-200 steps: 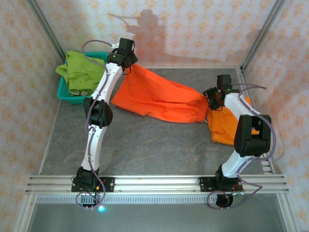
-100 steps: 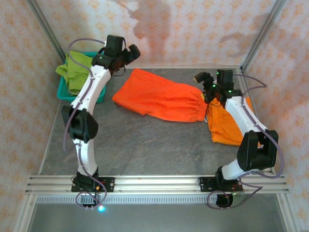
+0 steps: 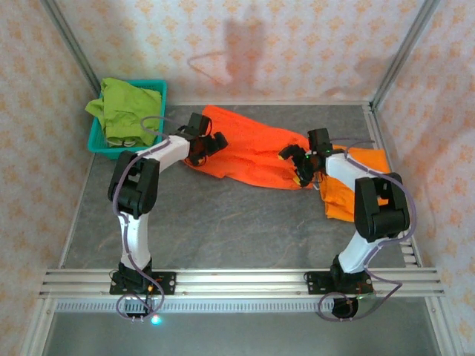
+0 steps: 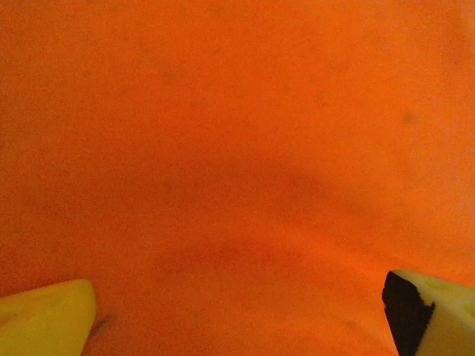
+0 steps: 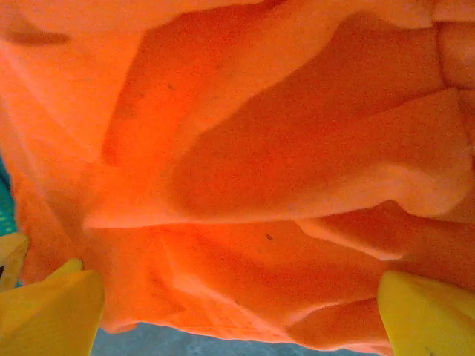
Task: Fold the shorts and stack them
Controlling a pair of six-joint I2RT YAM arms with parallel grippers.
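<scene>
1 half-folded orange shorts point(image 3: 252, 152) | long axis left-right, slightly diagonal | waist right

Basket point(image 3: 104, 150): teal mesh, set at the counter's far left corner.
Counter point(image 3: 223, 222): grey, stone-patterned, enclosed by metal posts.
Walls point(image 3: 312, 44): covered in pale floral paper.
Rail point(image 3: 245, 280): aluminium, laid along the near edge.

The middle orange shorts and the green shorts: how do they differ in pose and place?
The middle orange shorts lie folded in half lengthwise on the table; the green shorts sit bunched in the teal basket. The left hand and right hand are open at the middle orange shorts; neither is near the green shorts. Only the green shorts are unfolded.
</scene>
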